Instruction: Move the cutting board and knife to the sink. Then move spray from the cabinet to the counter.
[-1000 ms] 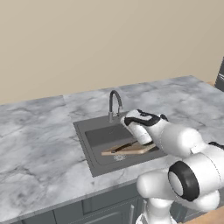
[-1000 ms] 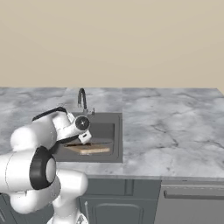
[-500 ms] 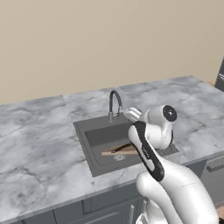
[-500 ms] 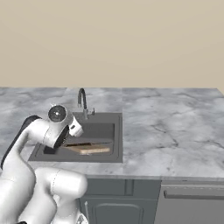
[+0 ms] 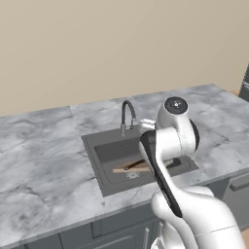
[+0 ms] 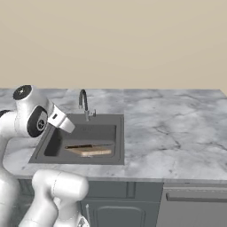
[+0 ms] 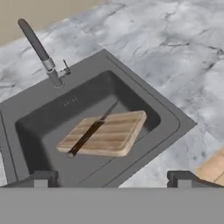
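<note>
Down in the basin: the cutting board point(image 7: 105, 136) lies flat on the floor of the sink point(image 7: 144, 94), tipped up slightly on one side.
Knife: the knife point(image 7: 91, 131) rests on top of the board, dark handle toward 7 o'clock in the hand view, blade toward 1 o'clock.
Faucet: the faucet point(image 7: 39, 50) stands at 11 o'clock of the board, well apart.
Hand: the hand point(image 7: 111, 178) hangs above the basin, fingers spread wide, nothing between them.
Just changed: a second back the arm was bent low over the sink; now the arm has swung up and away, and the board and knife stay put.
Tabletop: grey marble tabletop point(image 5: 44, 160) rings the sink.
Meaning: first half looks done, I'd say; spray and cabinet come next.
</note>
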